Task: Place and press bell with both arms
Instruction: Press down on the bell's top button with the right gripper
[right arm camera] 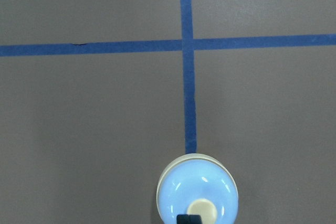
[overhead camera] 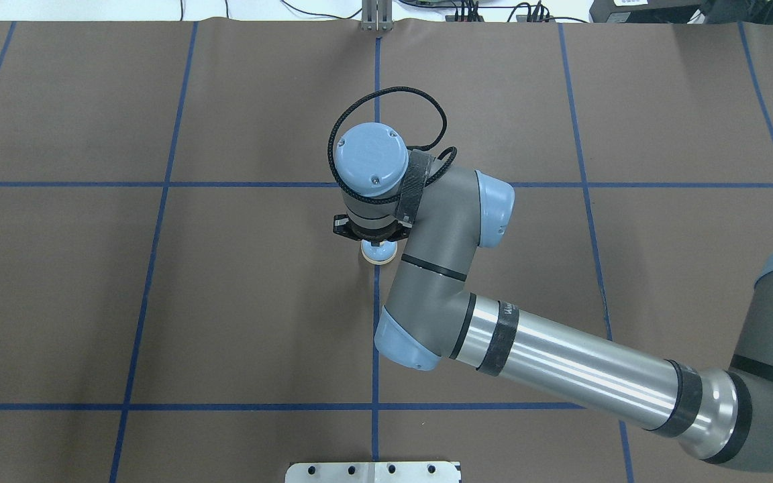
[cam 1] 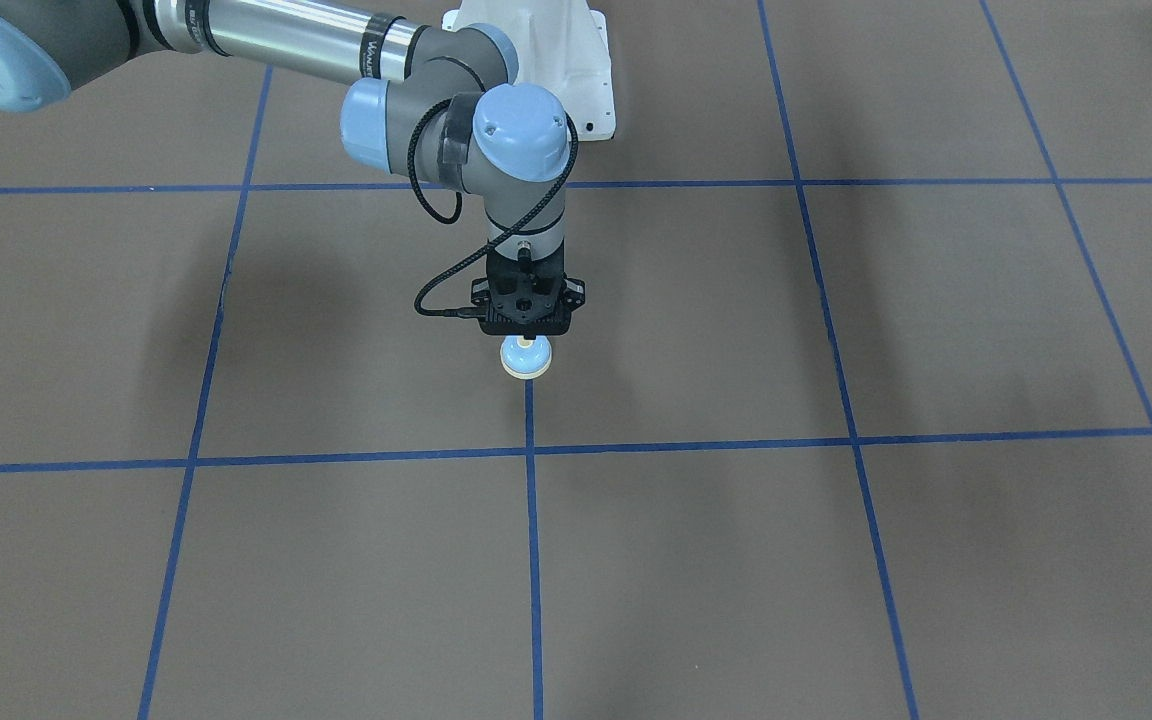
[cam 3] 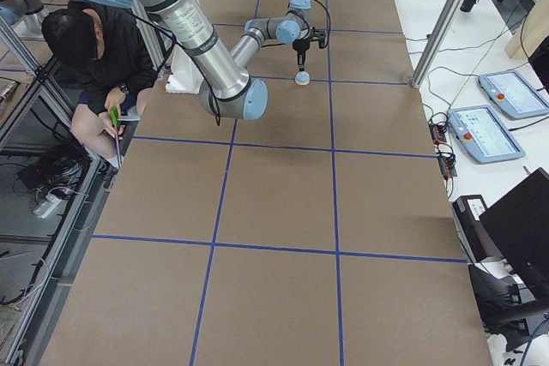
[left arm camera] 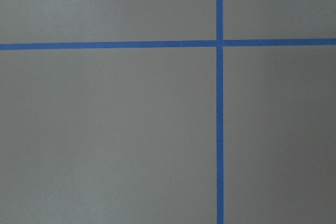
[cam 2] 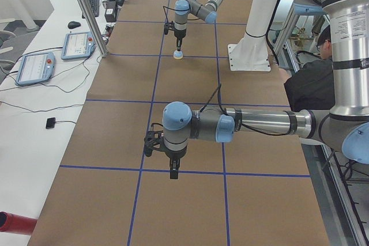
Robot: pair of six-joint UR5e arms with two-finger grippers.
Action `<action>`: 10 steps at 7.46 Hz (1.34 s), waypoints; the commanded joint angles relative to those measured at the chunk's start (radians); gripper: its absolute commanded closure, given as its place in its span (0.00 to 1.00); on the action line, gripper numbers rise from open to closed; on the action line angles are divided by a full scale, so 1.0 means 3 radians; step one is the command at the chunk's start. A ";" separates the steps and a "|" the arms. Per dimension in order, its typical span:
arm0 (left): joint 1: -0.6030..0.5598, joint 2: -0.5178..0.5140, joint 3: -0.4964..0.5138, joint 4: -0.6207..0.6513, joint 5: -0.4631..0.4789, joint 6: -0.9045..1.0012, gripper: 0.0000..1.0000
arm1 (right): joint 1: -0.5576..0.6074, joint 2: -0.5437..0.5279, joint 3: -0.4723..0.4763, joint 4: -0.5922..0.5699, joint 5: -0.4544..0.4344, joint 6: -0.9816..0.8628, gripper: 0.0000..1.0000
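Observation:
The small light-blue bell [cam 1: 526, 360] with a cream base stands upright on the brown table on a blue tape line, also in the overhead view [overhead camera: 379, 253] and the right wrist view [right arm camera: 198, 192]. My right gripper [cam 1: 527, 340] points straight down over it. Its fingers look closed together, with a single black tip [right arm camera: 189, 219] at the cream button. My left gripper [cam 2: 174, 174] shows only in the exterior left view. It hangs well above the table near a tape crossing, far from the bell, and I cannot tell whether it is open or shut.
The white pedestal [cam 1: 536, 60] stands behind the bell. A seated person [cam 3: 86, 49] is beside the table near the robot base. Tablets [cam 2: 34, 67] and a metal post [cam 2: 86, 10] line the far side. Blue tape lines grid the brown table [overhead camera: 225, 302].

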 commanded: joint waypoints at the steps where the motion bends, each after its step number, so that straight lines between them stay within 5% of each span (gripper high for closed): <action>1: 0.0000 -0.0004 0.0000 0.0000 0.0000 0.0000 0.00 | -0.0003 -0.0010 -0.0009 -0.0013 -0.0017 0.0000 1.00; 10: 0.0000 -0.0009 0.0005 0.0000 0.0000 0.0000 0.00 | -0.0038 -0.0041 -0.0030 -0.0008 -0.0057 -0.0015 1.00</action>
